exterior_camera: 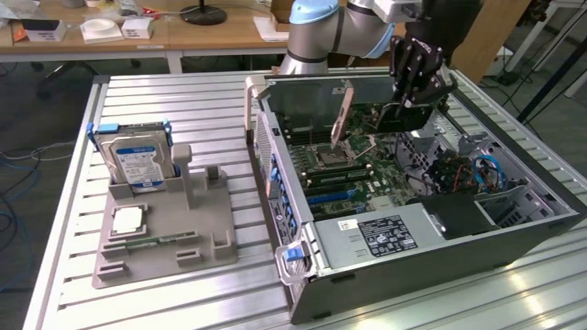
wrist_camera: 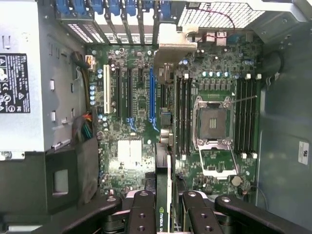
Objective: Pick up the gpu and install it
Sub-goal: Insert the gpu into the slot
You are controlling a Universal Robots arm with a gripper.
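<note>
The end effector [exterior_camera: 414, 102] reaches down into the open computer case [exterior_camera: 513, 237], which lies on its side on the slatted metal bench [exterior_camera: 183, 89]. Its two black fingers [wrist_camera: 142, 214] are pinched on the gpu [exterior_camera: 402, 121], one on each face of the card.

In the wrist view the gpu [wrist_camera: 163, 168] appears edge-on between the fingers, a thin black board running away from the end effector [wrist_camera: 168, 196] toward the rear wall of the case. Its silver end bracket [wrist_camera: 173, 45] is still well short of the slot openings there. The card stands on edge over the motherboard [wrist_camera: 131, 102], just beside the long blue expansion slot [wrist_camera: 151, 97] and next to the RAM slots and the CPU socket [wrist_camera: 213, 119]. Whether its lower edge touches a slot cannot be told.

The power supply [exterior_camera: 381, 234] fills the near end of the case. Well apart, on the exterior view's left, a grey holder [exterior_camera: 165, 258] carries an upright hard drive [exterior_camera: 136, 163], a CPU chip [exterior_camera: 128, 218] and a RAM stick [exterior_camera: 151, 240].
</note>
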